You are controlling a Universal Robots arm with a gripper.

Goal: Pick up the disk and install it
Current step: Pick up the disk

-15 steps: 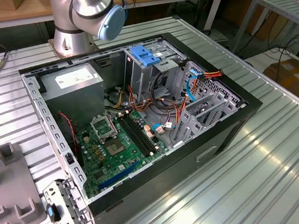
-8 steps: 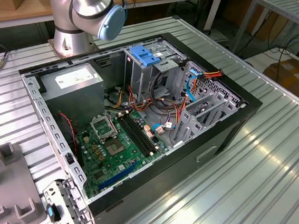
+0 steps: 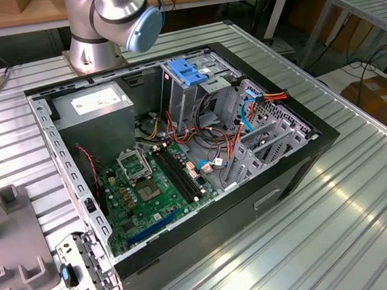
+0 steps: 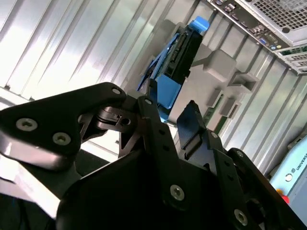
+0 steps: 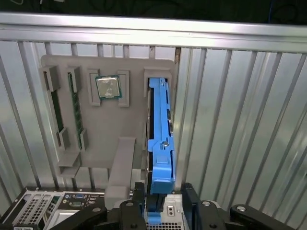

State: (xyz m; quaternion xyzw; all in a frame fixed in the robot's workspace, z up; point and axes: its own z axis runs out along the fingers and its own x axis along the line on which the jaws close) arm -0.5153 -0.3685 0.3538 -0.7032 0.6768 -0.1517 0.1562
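— Disk [image 5: 160, 139] count?
— One, on edge in gray holder [image 5: 129, 120], directly ahead of gripper [image 5: 163, 188].
— Gripper state?
— One, partly closed; two fingers [image 5: 189, 196] at disk's blue end, contact with rails can't be told.

In the first wrist view the near end of the disk [image 5: 160, 134] sits between the fingers [image 5: 188, 192] of the gripper [image 5: 163, 189], whose body the picture's edge cuts off; whether the pads touch the blue rails cannot be told. In the second wrist view the gripper's dark linkage hides part of the disk and of the gray holder [image 4: 220, 62]. In the exterior view the arm [image 3: 123, 15] runs past the upper edge.
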